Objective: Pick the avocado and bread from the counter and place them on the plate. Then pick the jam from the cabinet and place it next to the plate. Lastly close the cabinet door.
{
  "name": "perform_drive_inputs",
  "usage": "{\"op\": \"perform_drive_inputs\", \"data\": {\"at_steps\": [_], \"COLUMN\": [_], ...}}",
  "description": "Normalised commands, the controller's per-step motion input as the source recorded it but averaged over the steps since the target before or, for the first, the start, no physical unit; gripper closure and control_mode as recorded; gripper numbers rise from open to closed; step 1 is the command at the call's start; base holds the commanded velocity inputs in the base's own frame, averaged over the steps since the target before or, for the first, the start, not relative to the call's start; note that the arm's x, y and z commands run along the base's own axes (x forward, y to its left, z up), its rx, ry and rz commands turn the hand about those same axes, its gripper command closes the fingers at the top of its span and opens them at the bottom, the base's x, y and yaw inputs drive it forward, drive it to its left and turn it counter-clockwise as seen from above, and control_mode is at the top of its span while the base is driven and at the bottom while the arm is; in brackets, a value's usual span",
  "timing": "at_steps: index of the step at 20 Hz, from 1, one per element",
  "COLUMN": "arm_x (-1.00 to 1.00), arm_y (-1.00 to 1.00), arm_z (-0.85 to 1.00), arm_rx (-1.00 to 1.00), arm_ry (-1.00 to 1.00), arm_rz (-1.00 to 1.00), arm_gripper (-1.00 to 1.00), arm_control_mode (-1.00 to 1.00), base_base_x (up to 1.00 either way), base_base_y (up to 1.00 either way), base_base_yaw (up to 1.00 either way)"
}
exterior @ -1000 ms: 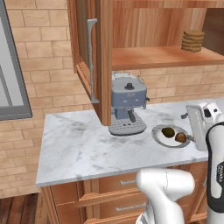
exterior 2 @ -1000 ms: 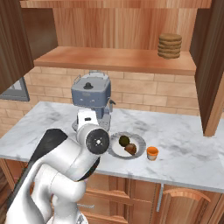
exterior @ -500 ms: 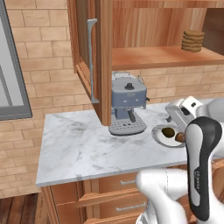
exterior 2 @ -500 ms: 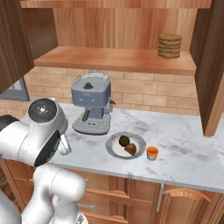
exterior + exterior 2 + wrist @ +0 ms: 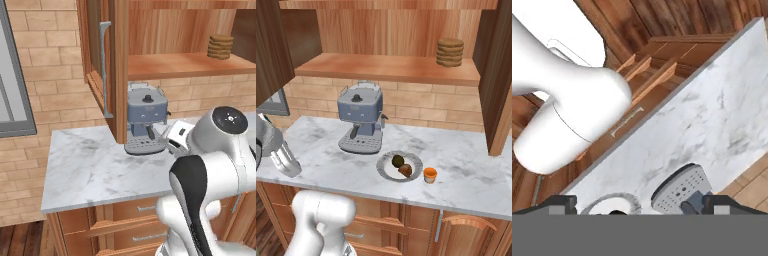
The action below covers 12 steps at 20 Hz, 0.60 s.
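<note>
Two jobs look done and one is left, by my reading. My pincer (image 5: 642, 206) is spread wide with nothing between the tips, hanging out over the desk (image 5: 712, 115). In the right base view the plate (image 5: 387, 172) lies well off to the side of my pincer, beyond the coffee machine (image 5: 360, 117). The avocado (image 5: 398, 160) and the bread (image 5: 405, 170) are both on it. The jam (image 5: 430, 175) stands just beside the plate's far rim, further again from me.

That leaves the cabinet door (image 5: 97, 60). It hangs open, above my pincer and off to one side, with the coffee machine between us. Its long handle (image 5: 105, 52) faces out.

Here is what worries me. My elbow is bulky and close to the desk edge. A wide swing up toward that door could clip the coffee machine or shove it along the desk. With the tips spread this far, one could snag on the handle and drag the door instead of pushing it. Pushing too near the hinge might leave it ajar.

Another door (image 5: 498, 75) stands open far across from my pincer, past the jam. If that is the one to shut, reaching it carries my arm over the plate, and a low pass could knock the jam away.
</note>
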Motion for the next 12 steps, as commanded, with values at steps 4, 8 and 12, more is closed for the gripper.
{"op": "perform_drive_inputs", "data": {"at_steps": [4, 8, 12], "arm_x": [-0.44, -0.16, -0.16], "arm_y": [0.69, 0.61, 0.41], "arm_z": [-0.31, -0.45, -0.47], "arm_rx": [-0.29, -0.27, -0.22], "arm_ry": [-0.26, -0.26, -0.33], "arm_rz": [0.10, 0.20, 0.31], "arm_gripper": [-1.00, -1.00, -1.00], "arm_control_mode": [-1.00, -1.00, -1.00], "base_base_x": [0.00, 0.00, 0.00], "base_base_y": [0.00, 0.00, 0.00], "base_base_yaw": [0.00, 0.00, 0.00]}}
